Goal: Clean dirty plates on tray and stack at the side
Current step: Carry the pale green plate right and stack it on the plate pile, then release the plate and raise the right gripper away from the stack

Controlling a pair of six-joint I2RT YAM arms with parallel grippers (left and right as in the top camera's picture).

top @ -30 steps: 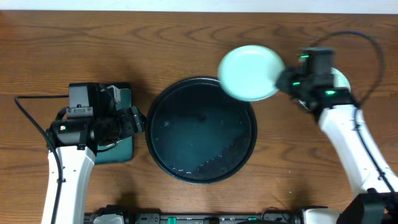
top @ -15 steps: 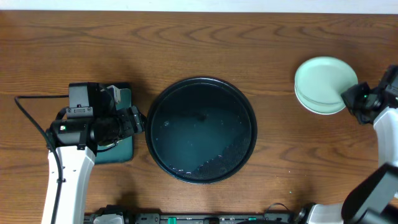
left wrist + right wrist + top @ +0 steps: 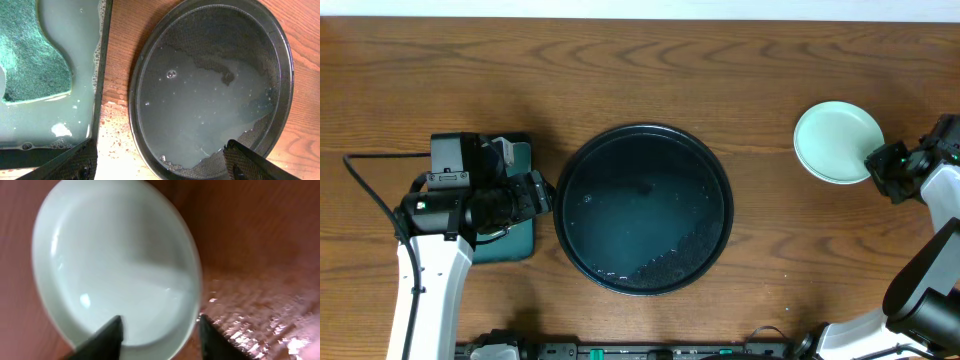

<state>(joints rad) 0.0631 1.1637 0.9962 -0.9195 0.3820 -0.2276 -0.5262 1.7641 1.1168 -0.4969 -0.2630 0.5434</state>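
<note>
Jaws of my right gripper point(image 3: 161, 330) stand apart, one dark finger point(image 3: 112, 335) on each side of the near rim of the plates point(image 3: 115, 265). The wrist view is blurred, so I cannot tell whether either finger touches the rim. The plates sit stacked on the tabletop point(image 3: 640, 70) near its right edge. The top one is pale mint with no smears, and I cannot count those beneath it.

My left gripper point(image 3: 160, 160) is spread wide with nothing between its tips. It hangs over the left side of the tabletop, above the line where a dark rectangular tray point(image 3: 102, 75) meets the round black tray point(image 3: 285, 75). The rectangular tray holds cloudy water and a green sponge point(image 3: 30, 55). The black tray lies at the middle of the tabletop, near the front edge and well apart from the plates. It holds only a shallow pool of greyish water.
</note>
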